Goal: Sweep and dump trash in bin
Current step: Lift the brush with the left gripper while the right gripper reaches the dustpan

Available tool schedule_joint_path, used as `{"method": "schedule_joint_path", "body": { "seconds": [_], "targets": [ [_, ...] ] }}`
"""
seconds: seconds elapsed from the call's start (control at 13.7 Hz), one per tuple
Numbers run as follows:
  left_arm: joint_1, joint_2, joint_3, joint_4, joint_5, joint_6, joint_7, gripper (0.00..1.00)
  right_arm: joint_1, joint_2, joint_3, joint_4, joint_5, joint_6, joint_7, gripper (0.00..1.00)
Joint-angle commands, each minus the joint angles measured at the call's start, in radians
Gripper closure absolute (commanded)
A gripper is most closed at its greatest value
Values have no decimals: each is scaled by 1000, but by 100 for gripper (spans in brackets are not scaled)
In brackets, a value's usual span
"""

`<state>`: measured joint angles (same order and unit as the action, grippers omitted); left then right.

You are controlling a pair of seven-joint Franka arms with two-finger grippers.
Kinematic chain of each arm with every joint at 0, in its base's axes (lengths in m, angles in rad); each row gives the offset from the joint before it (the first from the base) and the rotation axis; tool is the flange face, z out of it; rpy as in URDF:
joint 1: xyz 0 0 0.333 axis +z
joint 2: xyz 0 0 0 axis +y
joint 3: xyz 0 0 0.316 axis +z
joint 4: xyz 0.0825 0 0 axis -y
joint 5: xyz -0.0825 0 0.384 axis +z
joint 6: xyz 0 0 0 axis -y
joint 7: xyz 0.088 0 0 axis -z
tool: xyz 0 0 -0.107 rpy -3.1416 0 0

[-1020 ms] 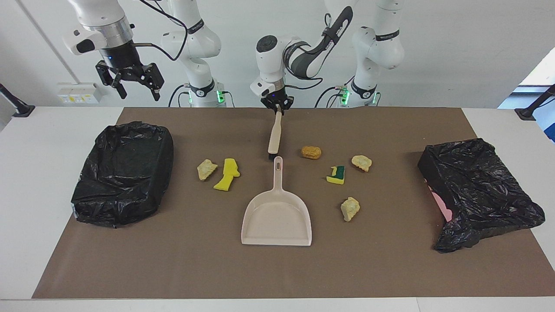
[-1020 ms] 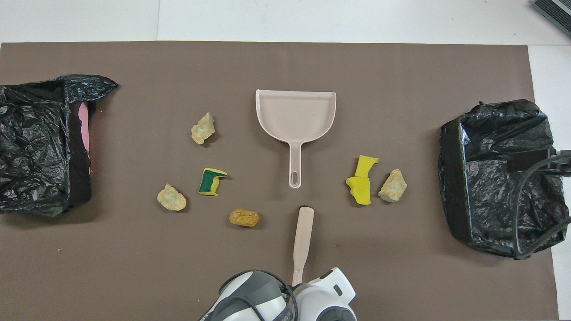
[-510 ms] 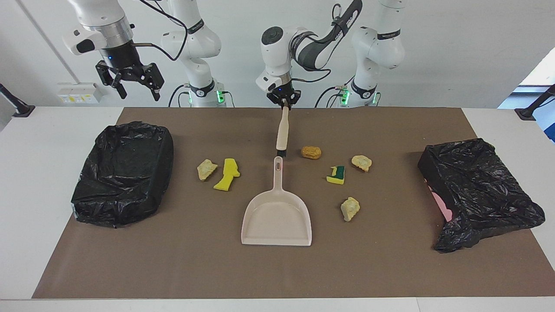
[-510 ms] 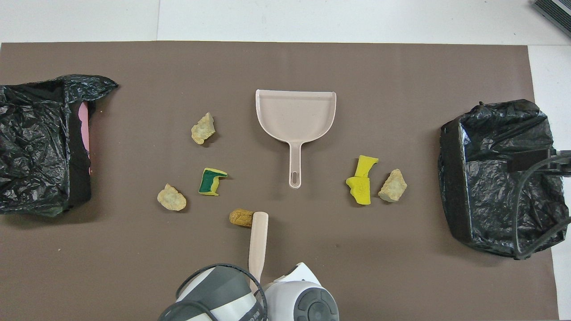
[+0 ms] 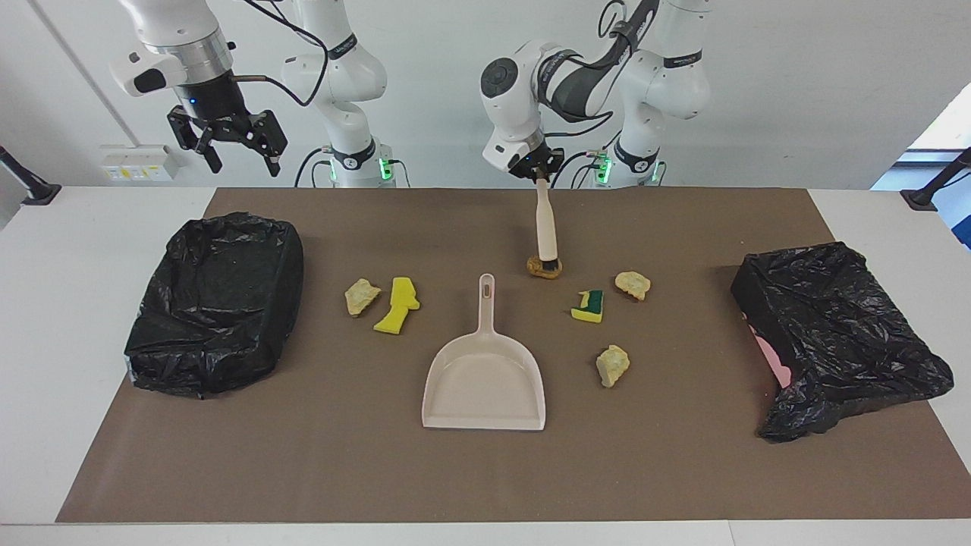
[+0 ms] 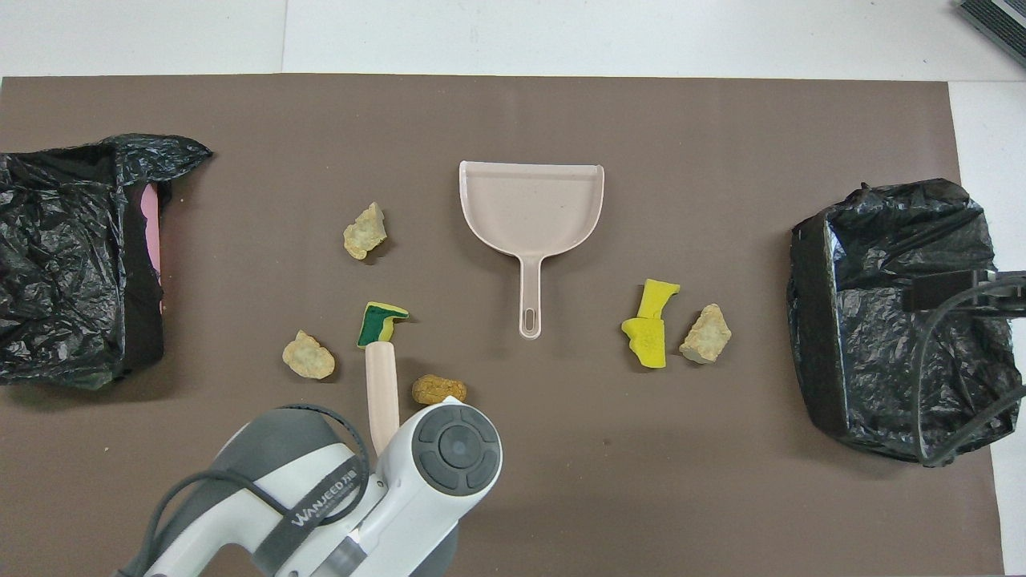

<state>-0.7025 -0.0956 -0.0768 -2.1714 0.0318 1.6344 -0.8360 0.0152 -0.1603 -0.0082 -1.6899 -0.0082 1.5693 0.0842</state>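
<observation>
Read as a clock centred on the dustpan, with twelve pointing at the robots, the white surface [image 5: 91, 318] carries a wide brown mat [image 5: 667, 470]. At nine sits a bin lined with a black plastic bag [image 5: 216, 303], at the right arm's end. At three lies a second black bag over a pink box [image 5: 834, 334], at the left arm's end.

The right gripper [image 5: 227, 140] waits high over the surface at about ten, fingers spread and holding nothing. The left gripper [image 5: 537, 176] hangs at about one, fingers clenched on the end of a beige hand brush [image 5: 545, 227], which points roughly level toward the dustpan's side of the mat.

The beige plastic dustpan [image 5: 485, 379] lies flat, handle toward twelve.

The trash lies loose on the mat:
- a golden-brown bread-like lump [image 5: 535, 267] at one, to one side of the raised brush
- a yellow sponge piece [image 5: 397, 305] at ten, with a pale beige chunk [image 5: 361, 296] just beside it
- a green-backed sponge piece [image 5: 589, 305] at two, near another beige chunk [image 5: 632, 284]
- a third beige chunk [image 5: 612, 365] at three
</observation>
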Motion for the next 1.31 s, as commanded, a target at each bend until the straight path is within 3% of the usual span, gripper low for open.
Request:
{"method": "schedule_joint_path", "body": {
  "seconds": [0.0,0.66,0.87,1.09,1.24],
  "targets": [
    [90,-21,-12,-15,20,-30,1,100,8,22,4,-13,28,8,-23,0],
    [245,-39,-12,-62,103,-33,-12,100,224,230,31,6,31,268,285,0],
    [264,-65,-12,-117,102,18,-29,100,299,349,31,10,24,394,388,0],
    [323,-110,-12,-231,102,149,-12,100,340,392,37,-20,33,455,414,0],
    [337,-102,-14,-239,89,205,38,100,402,407,37,-74,33,538,529,0]
  ]
}}
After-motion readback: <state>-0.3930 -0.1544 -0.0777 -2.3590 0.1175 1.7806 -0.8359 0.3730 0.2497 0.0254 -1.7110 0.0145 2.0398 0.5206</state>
